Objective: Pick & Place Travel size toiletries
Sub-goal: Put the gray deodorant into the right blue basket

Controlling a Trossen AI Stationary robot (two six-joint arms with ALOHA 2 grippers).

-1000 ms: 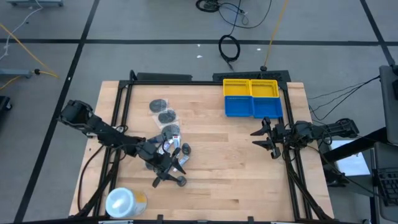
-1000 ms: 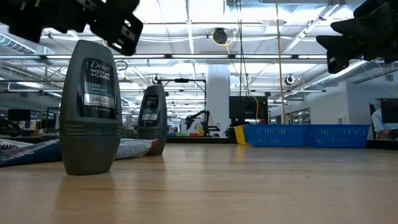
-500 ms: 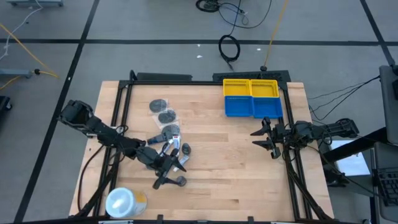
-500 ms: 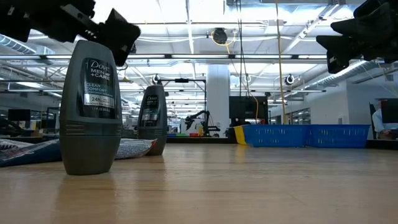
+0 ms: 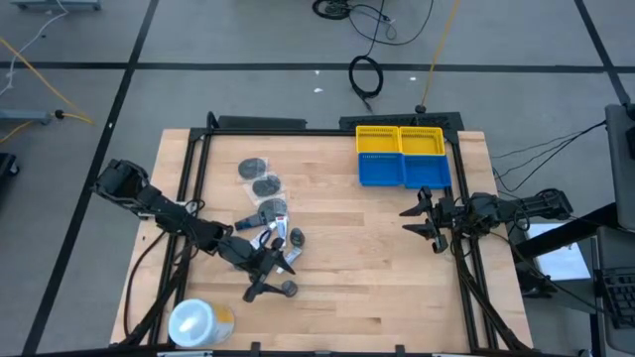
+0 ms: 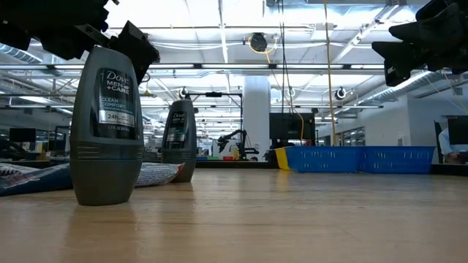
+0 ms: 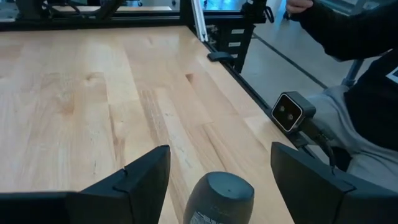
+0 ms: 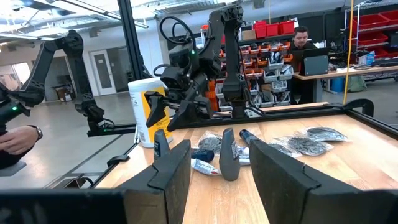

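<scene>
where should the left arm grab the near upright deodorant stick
Best around its tapered upper body, coming down from above. The deodorant stick stands upright on the table, cap down, between the fingers of the open left end effector, so they could close on its two flatter sides. The right end effector waits at the table's right edge.

- The middle and near right of the table [image 5: 377, 268] lie bare, giving open passage between the two arms.
- The left gripper [image 5: 275, 275] hangs open over a standing grey deodorant [image 6: 106, 124]; a second deodorant [image 6: 178, 140] stands just behind it.
- Tubes [image 5: 280, 238] and flat grey packets [image 5: 260, 178] crowd the left half, with a white-and-yellow canister [image 5: 198, 321] at the near left corner.
- Yellow and blue bins [image 5: 402, 155] block the far right edge.
- The right gripper [image 5: 425, 220] waits open at the right edge.
</scene>
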